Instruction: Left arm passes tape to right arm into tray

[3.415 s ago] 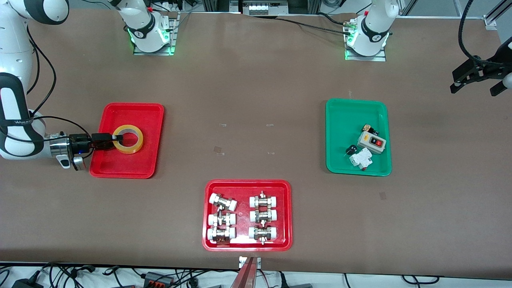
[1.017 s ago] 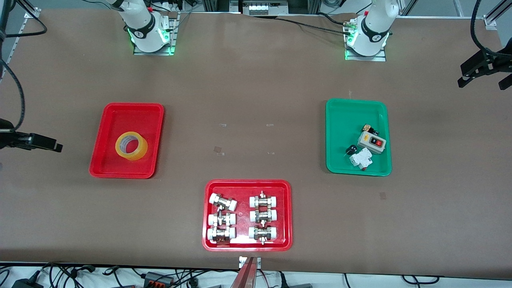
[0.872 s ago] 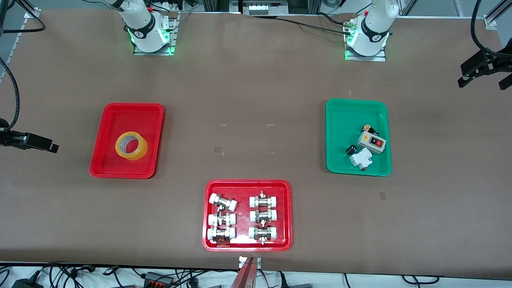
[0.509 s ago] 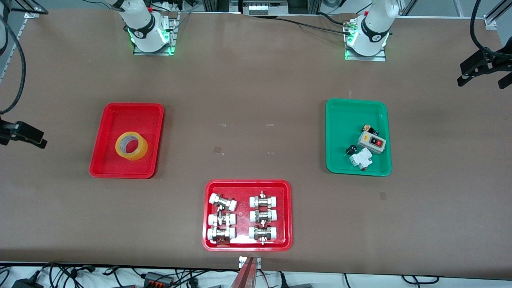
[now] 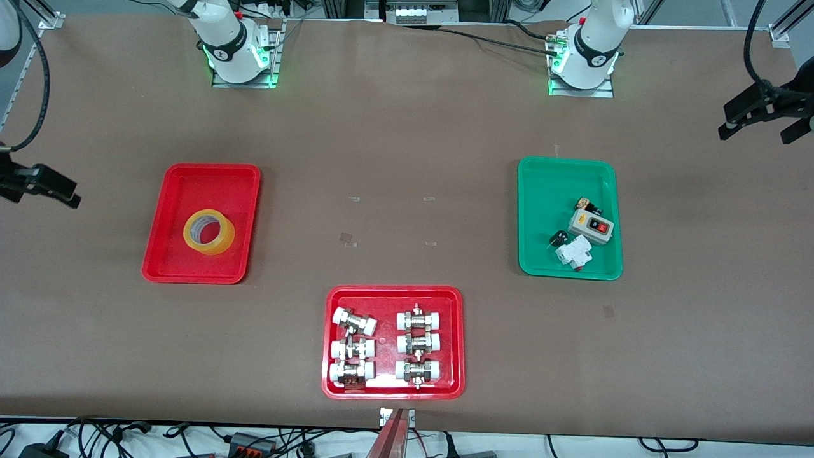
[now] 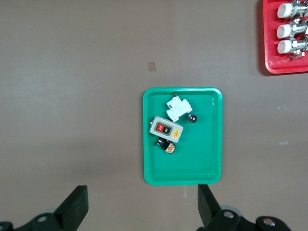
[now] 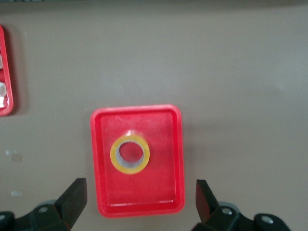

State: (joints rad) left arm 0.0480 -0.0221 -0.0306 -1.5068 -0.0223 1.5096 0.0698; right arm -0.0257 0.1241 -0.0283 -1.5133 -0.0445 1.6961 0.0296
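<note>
The yellow tape (image 5: 208, 233) lies flat in the plain red tray (image 5: 210, 184) toward the right arm's end of the table. My right gripper (image 5: 67, 194) is open and empty, up in the air over the table's end past the tray. In the right wrist view the gripper (image 7: 139, 199) hangs high above the tray (image 7: 103, 192) with the tape (image 7: 130, 154) in it. My left gripper (image 5: 757, 135) is open and empty, over the left arm's end of the table. In the left wrist view the gripper (image 6: 141, 209) is high beside the green tray (image 6: 183, 168).
A red tray of white-capped metal fittings (image 5: 393, 291) lies near the front edge at mid-table. The green tray (image 5: 547, 184) holds a grey switch box (image 5: 591, 224), a white breaker (image 5: 573, 252) and small parts. Both arm bases stand at the table's top edge.
The right gripper has let go of the tape, which now lies in the red tray, and has drawn back and up toward the table's end. The left gripper has shifted only slightly.
</note>
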